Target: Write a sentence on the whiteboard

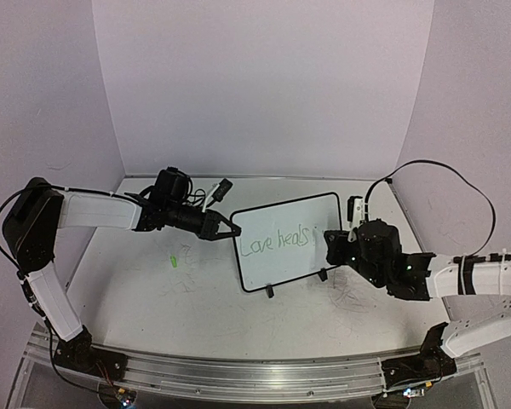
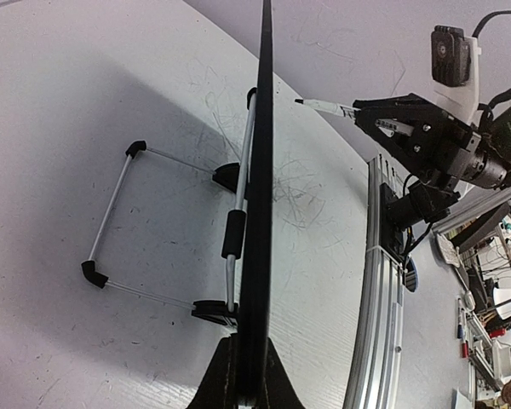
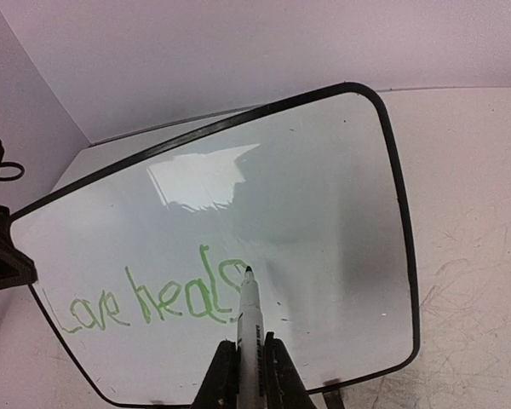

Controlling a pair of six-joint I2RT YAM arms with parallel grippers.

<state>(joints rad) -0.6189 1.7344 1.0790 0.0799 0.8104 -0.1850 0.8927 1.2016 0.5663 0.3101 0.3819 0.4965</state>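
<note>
The whiteboard stands tilted on its black feet mid-table, with green writing "Love heals" on it. My left gripper is shut on the board's left edge; the left wrist view shows the board edge-on between the jaws, with its wire stand behind. My right gripper is shut on a white marker. The marker's tip is at the board's face, just right of the last "s".
The tabletop carries grey scribbles and a small green marker cap. An aluminium rail runs along the near edge. Lilac walls close the back and both sides. Cables hang by the right arm.
</note>
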